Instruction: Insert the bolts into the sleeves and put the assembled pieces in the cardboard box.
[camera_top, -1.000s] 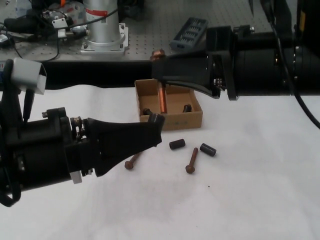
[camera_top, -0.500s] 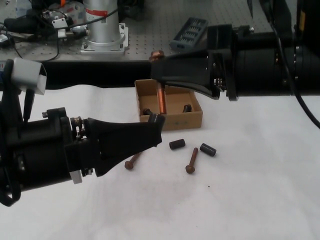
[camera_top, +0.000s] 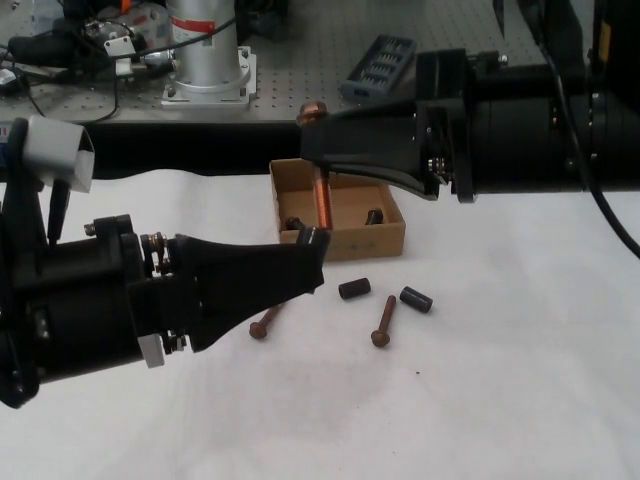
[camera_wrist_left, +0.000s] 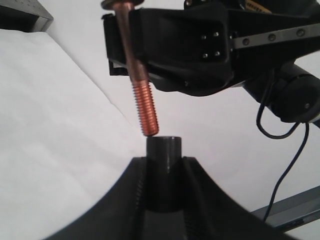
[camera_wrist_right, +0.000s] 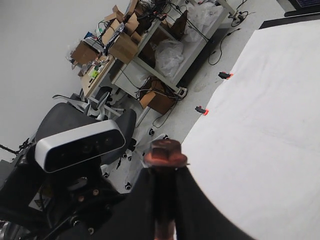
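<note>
My left gripper (camera_top: 312, 250) is shut on a black sleeve (camera_wrist_left: 163, 167), held upright above the white bench in front of the cardboard box (camera_top: 340, 232). My right gripper (camera_top: 312, 135) is shut on a copper bolt (camera_top: 322, 195) just under its head (camera_wrist_right: 165, 152); the bolt (camera_wrist_left: 139, 75) hangs threads down, its tip just above the sleeve's rim and a little off its centre. Two loose black sleeves (camera_top: 354, 289) (camera_top: 416, 299) and two loose bolts (camera_top: 384, 321) (camera_top: 266, 322) lie on the cloth in front of the box. The box holds dark pieces (camera_top: 373, 216).
A metal post on a base (camera_top: 207, 60) and a dark ridged block (camera_top: 380, 62) stand on the perforated table behind the bench. Cables and small parts (camera_top: 70, 45) lie at the back left. White cloth (camera_top: 480, 380) stretches open toward the front right.
The right gripper with the bolt has stayed put. The left arm has stayed put.
</note>
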